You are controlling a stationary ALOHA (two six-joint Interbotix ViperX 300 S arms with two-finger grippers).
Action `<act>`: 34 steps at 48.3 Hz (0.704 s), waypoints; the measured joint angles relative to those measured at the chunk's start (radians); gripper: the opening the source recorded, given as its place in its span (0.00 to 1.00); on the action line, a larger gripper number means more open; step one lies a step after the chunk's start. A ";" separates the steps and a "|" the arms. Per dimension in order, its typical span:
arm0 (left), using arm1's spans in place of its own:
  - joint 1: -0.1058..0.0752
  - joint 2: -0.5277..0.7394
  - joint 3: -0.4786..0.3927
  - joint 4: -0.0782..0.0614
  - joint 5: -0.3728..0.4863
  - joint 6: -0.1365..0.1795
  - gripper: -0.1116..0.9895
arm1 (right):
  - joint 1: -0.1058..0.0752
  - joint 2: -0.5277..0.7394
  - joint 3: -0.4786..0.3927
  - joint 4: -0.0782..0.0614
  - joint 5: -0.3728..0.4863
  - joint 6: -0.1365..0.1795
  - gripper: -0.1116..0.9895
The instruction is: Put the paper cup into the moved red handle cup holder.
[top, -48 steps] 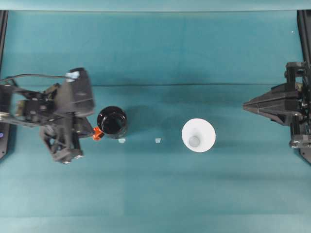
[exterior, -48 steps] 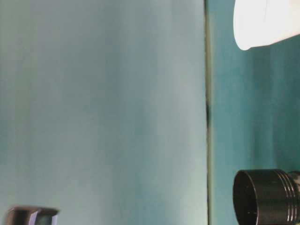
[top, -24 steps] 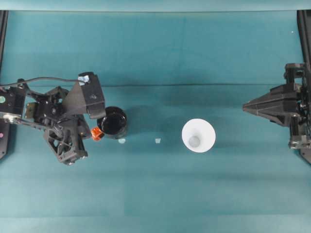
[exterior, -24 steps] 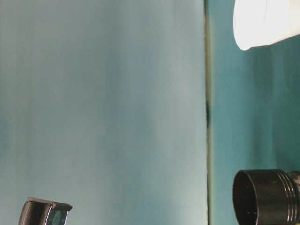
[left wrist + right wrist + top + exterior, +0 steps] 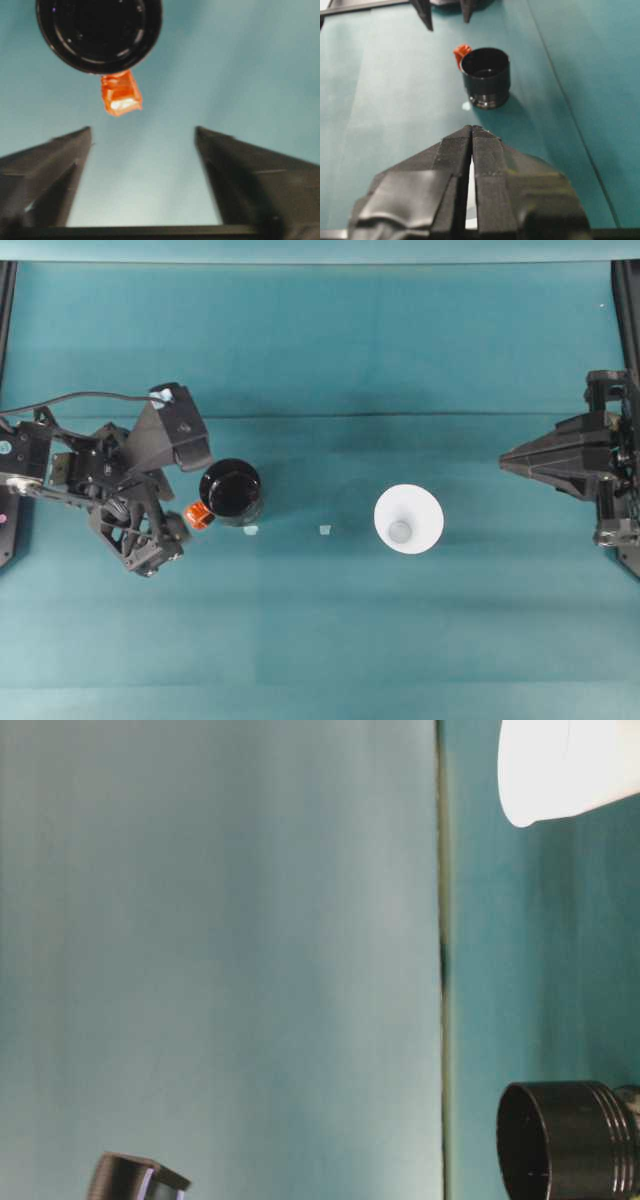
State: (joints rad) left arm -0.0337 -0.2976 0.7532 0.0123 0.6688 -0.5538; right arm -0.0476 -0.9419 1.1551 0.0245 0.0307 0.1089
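A: Since the earlier frames the left gripper (image 5: 186,502) has drawn back from the holder (image 5: 231,491). Overhead, its wrist block no longer overlaps the holder's rim and now sits just beside it, on the side away from the cup (image 5: 409,520). The holder and the cup have not shifted.

B: Finger state, left?

A: Spread wide, nothing between them. In the left wrist view both fingers (image 5: 55,170) stand apart over bare cloth, and the holder (image 5: 99,32) lies beyond their tips with its orange-red handle (image 5: 120,93) pointing back toward the gripper. No contact.

B: Right?

A: The right gripper (image 5: 508,457) is parked well beyond the cup from the holder, at the table (image 5: 320,640) edge. In the right wrist view its fingers (image 5: 452,155) are pressed together with only a thin slit between them, and they grip nothing.

B: Task items?

A: The holder stands upright, mouth up, with its handle (image 5: 199,515) on the left gripper's side. The cup stands upright on the cloth, rim up, well apart from the holder, outside it. Two small pale specks (image 5: 325,530) lie on the cloth between them. In the table-level view the holder (image 5: 565,1140) and the cup (image 5: 570,765) both rest on the table.
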 measured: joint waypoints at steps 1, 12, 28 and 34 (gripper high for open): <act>0.002 0.002 0.005 0.000 -0.011 -0.005 1.00 | 0.000 0.000 0.002 0.000 0.000 0.000 0.03; 0.023 0.058 0.034 0.000 -0.098 -0.021 1.00 | 0.000 0.000 0.000 0.000 0.000 -0.002 0.03; 0.089 0.146 0.038 0.005 -0.152 -0.008 1.00 | 0.000 0.000 0.002 -0.002 0.000 0.000 0.03; 0.091 0.161 0.051 0.005 -0.175 -0.008 1.00 | 0.000 0.000 0.002 0.000 0.002 0.000 0.03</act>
State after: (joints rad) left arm 0.0568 -0.1365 0.8038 0.0169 0.4939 -0.5614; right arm -0.0476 -0.9419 1.1566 0.0245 0.0322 0.1089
